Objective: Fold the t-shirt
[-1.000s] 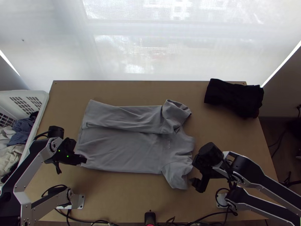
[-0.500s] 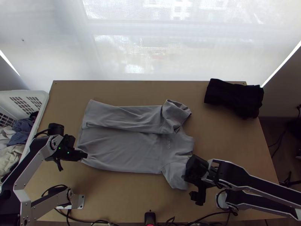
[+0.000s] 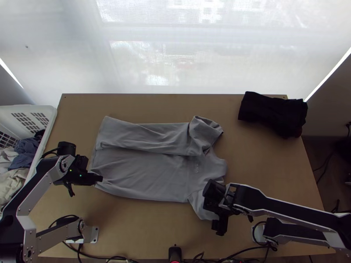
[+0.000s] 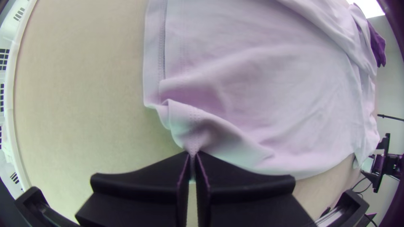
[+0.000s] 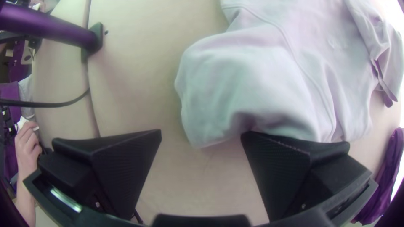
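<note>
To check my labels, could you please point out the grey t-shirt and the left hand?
Grey t-shirt [image 3: 140,175]: top view, body beside the fold.
Left hand [image 4: 192,155]: left wrist view, midway between its fingertips.

Left arm [image 3: 42,187], one: base at the top view's lower left; lower link folded back toward the view's left edge, upper link angled up and inward to the wrist [image 3: 66,149]. Left gripper [image 3: 100,178]: low, pointing inward; fingers [image 4: 248,183] nearly together, a narrow slit between. Right arm [image 3: 281,203], one: base at lower right, links doubled back, upper link extended inward. Right gripper [image 3: 213,217]: low over the desk's near side; fingers [image 5: 126,168] spread wide.
</note>
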Controlling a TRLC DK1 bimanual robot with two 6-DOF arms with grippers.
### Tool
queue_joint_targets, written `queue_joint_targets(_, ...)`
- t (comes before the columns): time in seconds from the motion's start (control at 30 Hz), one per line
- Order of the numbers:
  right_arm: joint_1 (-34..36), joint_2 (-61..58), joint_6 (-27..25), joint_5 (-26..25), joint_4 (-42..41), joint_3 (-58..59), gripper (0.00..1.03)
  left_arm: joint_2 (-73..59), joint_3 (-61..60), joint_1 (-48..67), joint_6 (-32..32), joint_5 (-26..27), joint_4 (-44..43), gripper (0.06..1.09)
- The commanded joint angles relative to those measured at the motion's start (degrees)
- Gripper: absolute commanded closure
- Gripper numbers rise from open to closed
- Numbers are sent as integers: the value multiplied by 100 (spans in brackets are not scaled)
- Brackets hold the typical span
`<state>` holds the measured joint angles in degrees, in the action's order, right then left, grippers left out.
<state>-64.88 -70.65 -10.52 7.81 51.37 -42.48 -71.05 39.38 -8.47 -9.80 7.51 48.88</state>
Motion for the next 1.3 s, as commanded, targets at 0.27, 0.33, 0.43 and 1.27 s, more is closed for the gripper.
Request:
queue_joint_targets(0.27,143,-493,121,-263,-1174,284,87,-164,79,-6,31,14,-81,105)
queue_joint_targets(0.33,169,-485,182,-280,-1209,284,100,-129,79,-6,31,14,-54,105)
queue_joint_targets(0.43,274,-318,305,-298,-1209,231,100,-23,105,-14,31,5,7,105)
queue_joint_targets(1.27,2718,-71,-371,-280,-637,-1790,100,293,1520,-181,356,14,464,105)
